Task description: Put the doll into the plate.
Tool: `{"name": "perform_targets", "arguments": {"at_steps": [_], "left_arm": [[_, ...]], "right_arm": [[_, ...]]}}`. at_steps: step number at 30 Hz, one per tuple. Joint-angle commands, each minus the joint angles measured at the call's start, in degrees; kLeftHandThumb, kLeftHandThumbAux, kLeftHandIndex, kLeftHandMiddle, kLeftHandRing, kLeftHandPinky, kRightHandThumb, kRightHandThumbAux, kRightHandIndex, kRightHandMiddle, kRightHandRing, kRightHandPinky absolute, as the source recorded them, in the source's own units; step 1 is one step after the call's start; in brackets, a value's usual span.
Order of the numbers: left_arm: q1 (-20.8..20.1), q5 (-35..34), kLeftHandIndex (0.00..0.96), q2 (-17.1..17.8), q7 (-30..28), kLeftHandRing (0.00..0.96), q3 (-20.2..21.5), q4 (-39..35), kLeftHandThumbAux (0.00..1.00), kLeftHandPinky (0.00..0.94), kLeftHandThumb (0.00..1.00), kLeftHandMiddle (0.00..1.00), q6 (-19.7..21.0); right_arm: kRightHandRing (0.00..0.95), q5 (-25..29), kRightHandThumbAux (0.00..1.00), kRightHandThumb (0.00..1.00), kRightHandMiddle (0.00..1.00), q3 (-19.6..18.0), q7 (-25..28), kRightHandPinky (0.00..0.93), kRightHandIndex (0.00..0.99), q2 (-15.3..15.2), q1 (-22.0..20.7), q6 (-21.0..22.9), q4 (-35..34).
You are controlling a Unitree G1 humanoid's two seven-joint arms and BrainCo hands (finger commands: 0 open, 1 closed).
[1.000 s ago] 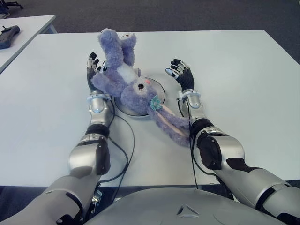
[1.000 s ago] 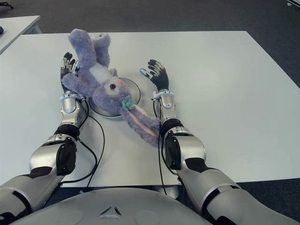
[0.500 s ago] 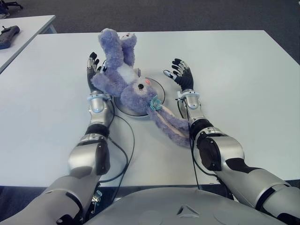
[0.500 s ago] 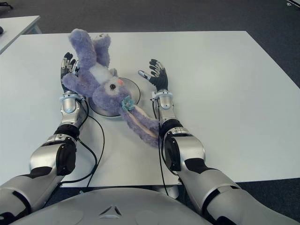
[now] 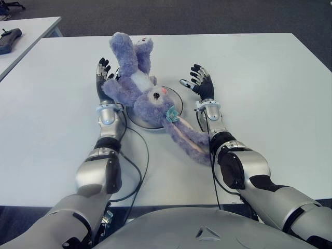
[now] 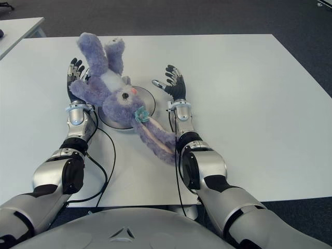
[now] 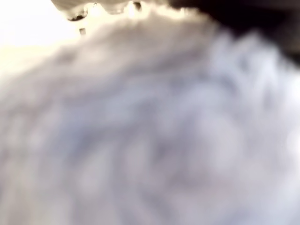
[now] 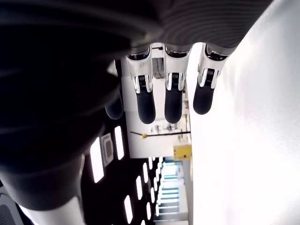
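A purple plush bunny doll lies across the round grey plate. Its head is over the plate, its legs point away from me, and its long ears trail toward my right forearm. My left hand is at the doll's left side with fingers straight and spread; one of the doll's arms lies against its palm. Blurred purple fur fills the left wrist view. My right hand is to the right of the plate, clear of the doll. Its fingers are extended and hold nothing.
The white table stretches wide to the right and behind the plate. A second table at the far left carries a dark device. Black cables run along both forearms.
The doll has tipped slightly to the right, and its ears have slid a little toward me. My right hand has edged a little nearer the plate. The left hand has stayed put.
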Motion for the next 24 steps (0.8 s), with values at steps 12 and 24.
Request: {"name": "perform_targets", "arguments": {"at_steps": [12,24], "left_arm": [[20.48,0.07,0.047,-4.51,-0.3,0.088,-0.99,10.28,0.597,0.111,0.0,0.099,3.03],[20.32,0.27,0.046,-4.38,0.54,0.076,-1.04,10.32,0.635,0.111,0.0,0.081,3.04]], "right_arm": [[0.172,-0.51,0.911,0.0,0.189,1.41,-0.52,0.178,0.167,5.13,12.72,6.51,6.71],[0.183,-0.41,0.925,0.0,0.206,2.02,-1.29,0.18,0.174,5.18,12.65,6.36,6.69]]}}
